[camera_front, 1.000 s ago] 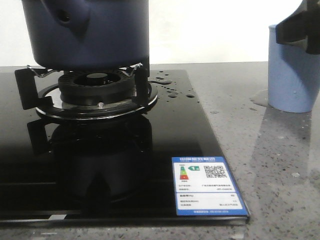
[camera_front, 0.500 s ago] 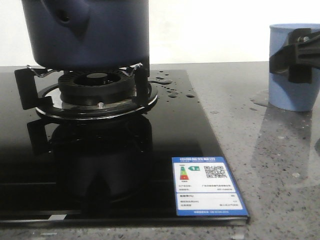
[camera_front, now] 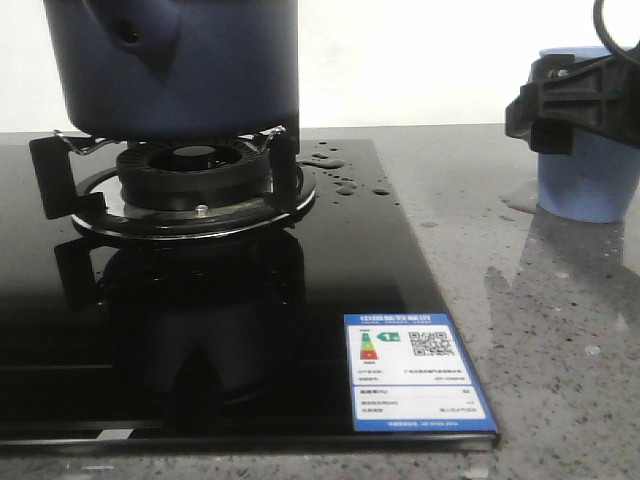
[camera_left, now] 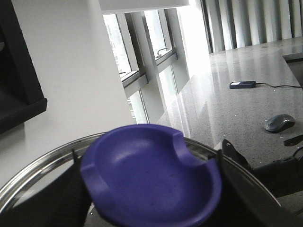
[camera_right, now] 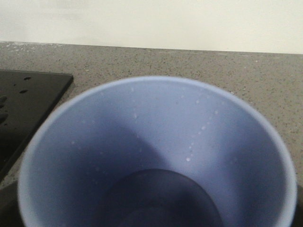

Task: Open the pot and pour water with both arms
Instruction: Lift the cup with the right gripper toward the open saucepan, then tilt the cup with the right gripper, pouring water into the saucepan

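From the front, the navy pot (camera_front: 175, 65) sits on the burner grate (camera_front: 190, 180) of a black glass cooktop (camera_front: 330, 280), well off to the side of the right gripper (camera_front: 570, 105). Drops of water (camera_front: 345, 180) bead on the glass just past the burner, near the cooktop's far right edge, and a wet patch lies on the speckled grey counter (camera_front: 540, 330) beside the light blue cup (camera_front: 590, 180). The right gripper's black body hangs in front of the cup's upper part; whether its jaws are apart or pressed on the cup is not clear. Bare counter runs between cooktop edge and cup.

In the left wrist view, a purple-blue knob (camera_left: 151, 177) of a steel-rimmed glass lid (camera_left: 42, 170) fills the space between the left gripper's (camera_left: 151, 189) dark fingers (camera_left: 78, 194), which seem to clamp it on both sides, held up above the counter.

In the right wrist view, the cup's open mouth lies between the jaws; droplets speckle its inner wall and a darker disc shows at the bottom. The cooktop's corner lies beside the rim.
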Action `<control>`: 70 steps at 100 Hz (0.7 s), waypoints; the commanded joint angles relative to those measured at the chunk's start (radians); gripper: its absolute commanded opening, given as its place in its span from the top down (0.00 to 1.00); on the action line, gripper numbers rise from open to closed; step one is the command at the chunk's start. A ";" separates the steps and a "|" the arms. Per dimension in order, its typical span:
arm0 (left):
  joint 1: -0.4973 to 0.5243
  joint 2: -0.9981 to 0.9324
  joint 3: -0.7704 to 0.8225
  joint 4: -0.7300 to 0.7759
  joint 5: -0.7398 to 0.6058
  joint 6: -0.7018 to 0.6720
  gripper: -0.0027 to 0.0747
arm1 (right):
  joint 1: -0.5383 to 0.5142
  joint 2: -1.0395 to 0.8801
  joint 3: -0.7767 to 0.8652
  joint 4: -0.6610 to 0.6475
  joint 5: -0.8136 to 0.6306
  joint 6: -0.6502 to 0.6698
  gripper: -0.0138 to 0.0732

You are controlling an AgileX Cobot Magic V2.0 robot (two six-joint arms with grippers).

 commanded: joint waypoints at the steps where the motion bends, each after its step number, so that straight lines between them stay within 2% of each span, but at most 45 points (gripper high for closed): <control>1: 0.001 -0.041 -0.035 -0.120 0.013 -0.038 0.58 | -0.007 -0.016 -0.032 -0.027 -0.063 0.017 0.19; 18: 0.001 -0.088 -0.035 -0.120 -0.009 -0.051 0.58 | -0.007 -0.016 -0.032 -0.027 -0.048 0.017 0.42; 28: 0.001 -0.130 -0.035 -0.120 -0.052 -0.071 0.58 | 0.004 -0.040 -0.034 -0.027 -0.037 0.017 0.50; 40: 0.001 -0.185 -0.035 -0.120 -0.170 -0.145 0.58 | 0.039 -0.095 -0.075 -0.038 -0.035 0.017 0.53; 48: 0.001 -0.218 -0.035 -0.114 -0.235 -0.173 0.58 | 0.059 -0.126 -0.148 -0.118 0.003 0.017 0.53; 60: 0.001 -0.247 -0.035 -0.099 -0.262 -0.175 0.58 | 0.080 -0.132 -0.321 -0.267 0.201 0.017 0.53; 70: 0.001 -0.256 -0.035 -0.081 -0.262 -0.182 0.58 | 0.099 -0.109 -0.481 -0.339 0.373 0.017 0.53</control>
